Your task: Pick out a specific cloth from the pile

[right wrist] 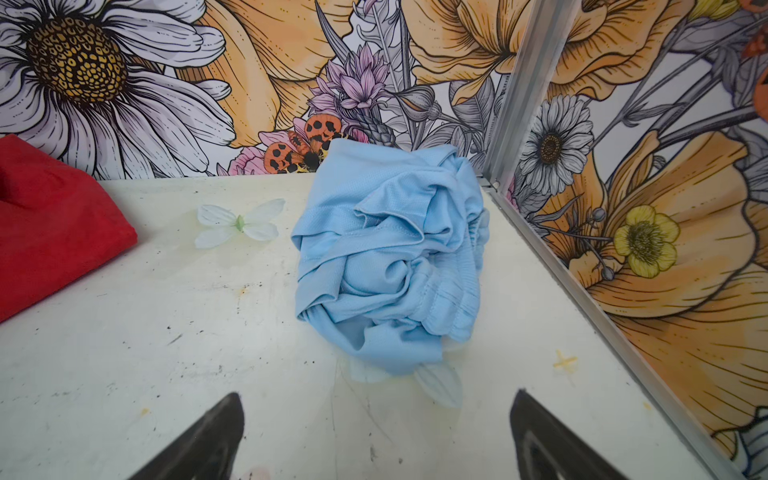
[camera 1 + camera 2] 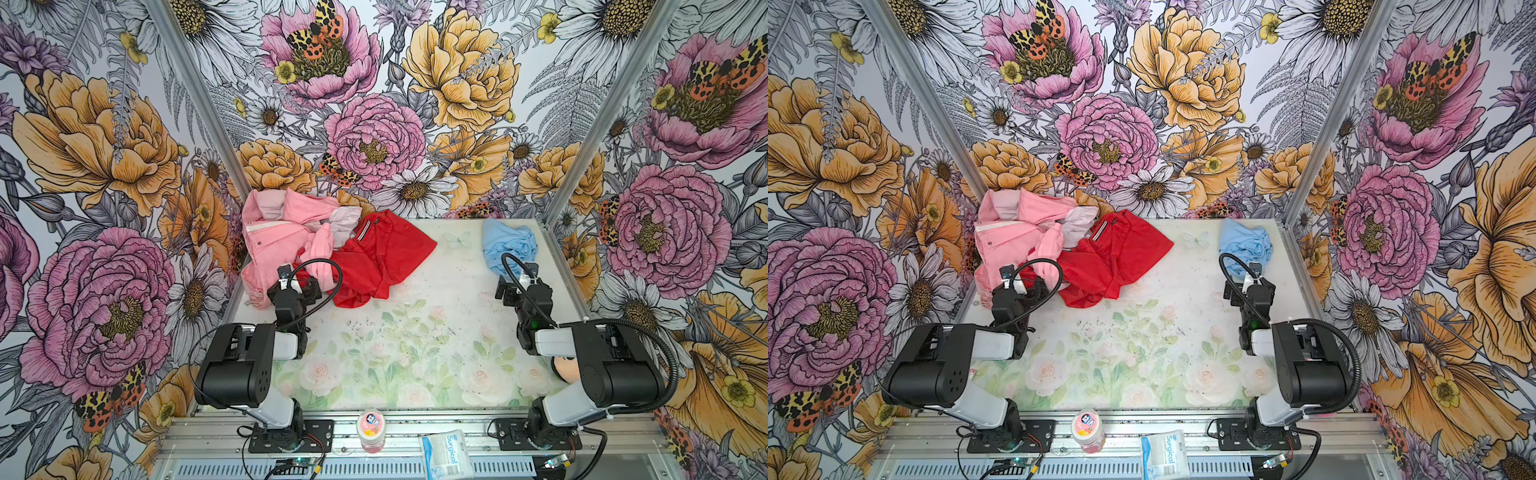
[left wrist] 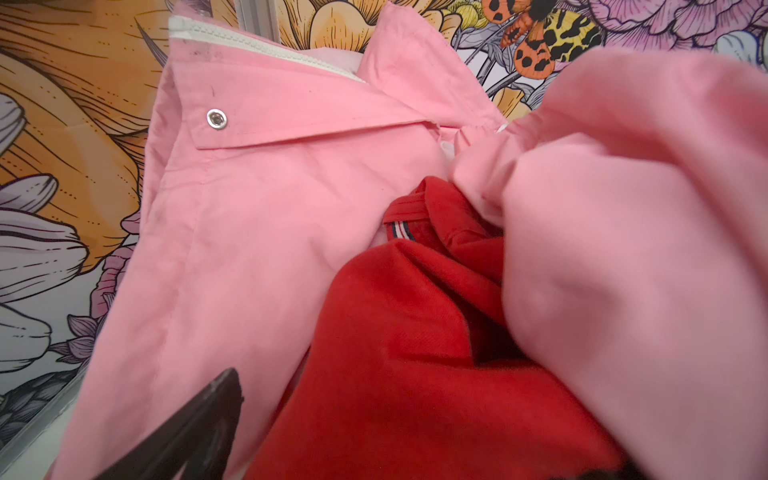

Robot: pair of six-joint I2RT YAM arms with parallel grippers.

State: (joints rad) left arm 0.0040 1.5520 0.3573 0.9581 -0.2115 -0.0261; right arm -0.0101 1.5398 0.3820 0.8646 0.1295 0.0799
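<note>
The cloth [image 2: 509,245] [image 2: 1246,245], light sky-blue and crumpled, lies alone at the table's far right corner. In the right wrist view the cloth [image 1: 390,257] sits just ahead of my right gripper [image 1: 376,399], which is open over bare table with nothing between its fingers. The pile [image 2: 324,249] [image 2: 1059,249] fills the far left: a pink jacket [image 2: 274,237] [image 3: 257,216] and a red shirt [image 2: 382,253] [image 3: 407,353]. My left gripper [image 2: 293,286] [image 3: 415,432] stands open against the pile. Red fabric lies between its fingers. One finger [image 3: 199,424] shows; the other is hidden by cloth.
A pale petalled figure printed on the tabletop shows between the red shirt and the blue cloth. An aluminium rail [image 1: 582,266] and the flowered wall run close beside the cloth. A pink-lidded jar [image 2: 370,430] and a Surgical packet [image 2: 446,455] rest on the front rail.
</note>
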